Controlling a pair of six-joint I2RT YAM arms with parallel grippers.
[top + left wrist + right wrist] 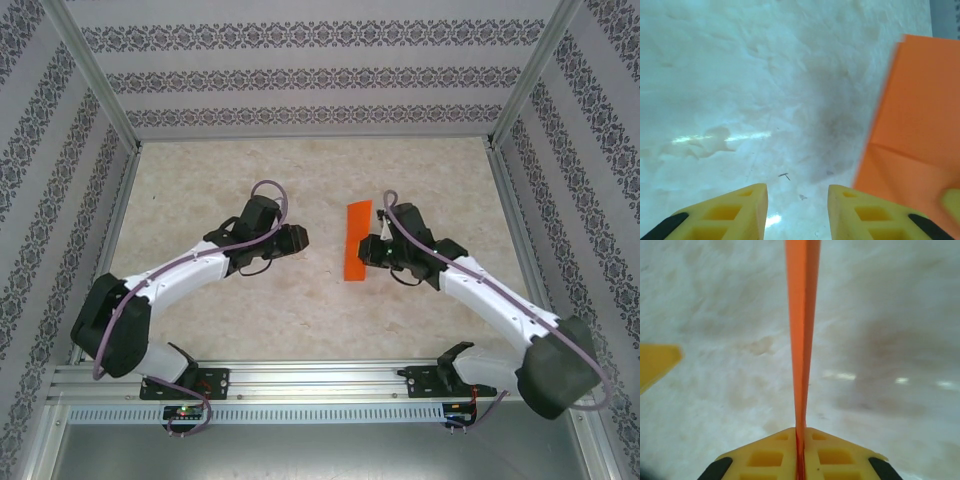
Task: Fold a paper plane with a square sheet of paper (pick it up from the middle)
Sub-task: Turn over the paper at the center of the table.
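Orange paper (pixel 354 235) is already doubled over, so I'd say we're mid-fold, a few creases in and nowhere near a finished dart. Right gripper (pixel 800 432) is clamped on it: in its wrist view the sheet runs edge-on straight out from between the pinched fingers. From above it reads as a narrow strip mid-table (pixel 250 180), running near to far, gripped on its right edge toward the near end. Left gripper (pixel 797 192) has its fingers apart with nothing between them, just left of the paper and not touching. Its camera sees the orange face off to the right with a crease across it. Can't tell if the strip's low edge touches the table. My guess: left has to come in and catch the free side or press a crease while right holds. Thin stuff, could buckle
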